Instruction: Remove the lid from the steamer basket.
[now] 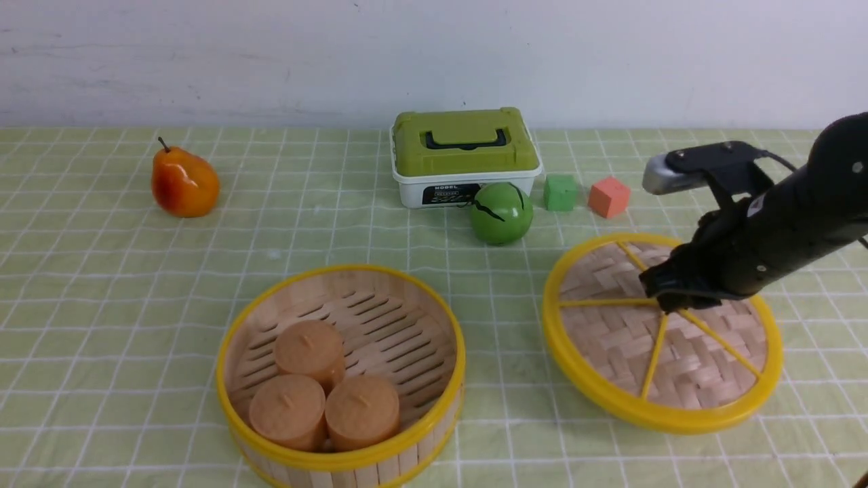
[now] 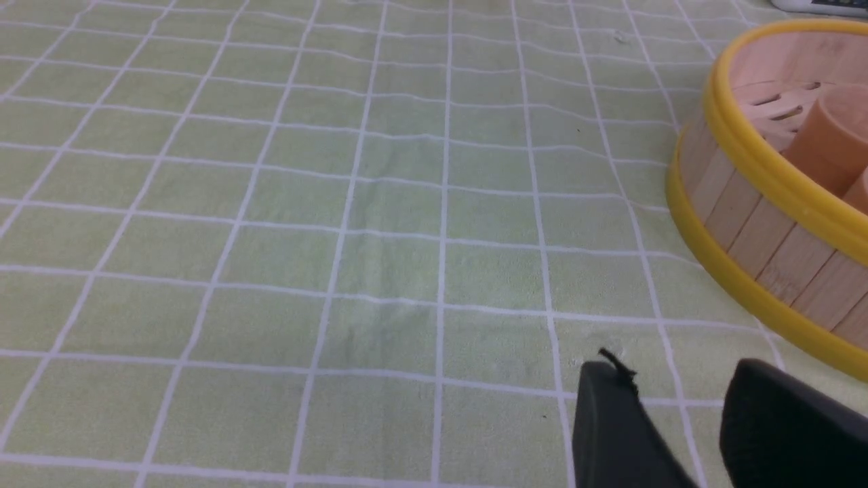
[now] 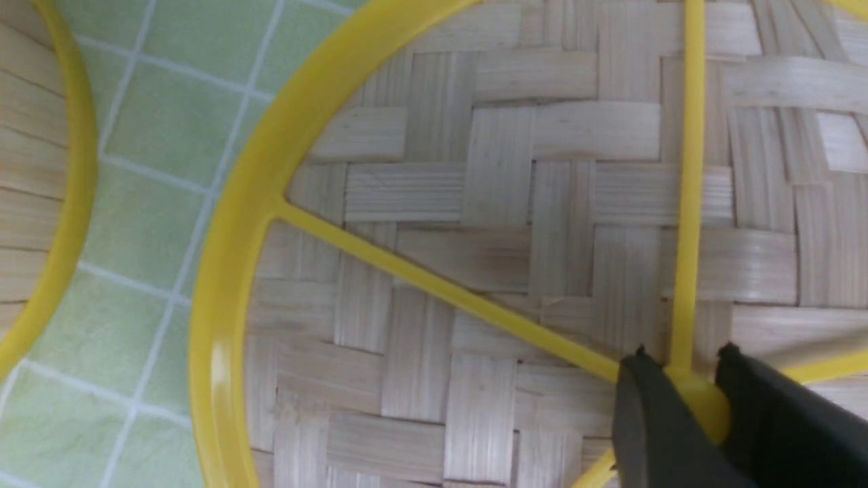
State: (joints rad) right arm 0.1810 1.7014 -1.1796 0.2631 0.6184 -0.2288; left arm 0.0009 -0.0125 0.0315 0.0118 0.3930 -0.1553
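Note:
The steamer basket point(image 1: 434, 318) stands uncovered at the front centre of the cloth, with three round tan buns point(image 1: 308, 349) inside. It also shows in the left wrist view point(image 2: 759, 224) and the right wrist view point(image 3: 41, 169). The lid point(image 1: 610, 339) is to the right of the basket, apart from it, low over or on the cloth and slightly tilted. My right gripper point(image 1: 668, 301) is shut on the lid's yellow centre knob point(image 3: 698, 400), jaws on either side point(image 3: 685, 386). My left gripper point(image 2: 678, 400) is open and empty over bare cloth left of the basket.
A green-lidded white box point(image 1: 464, 152) stands at the back centre, with a green round fruit point(image 1: 500, 213) in front of it. A green cube point(image 1: 560, 192) and an orange cube point(image 1: 608, 197) lie behind the lid. An orange pear point(image 1: 183, 183) is at the back left.

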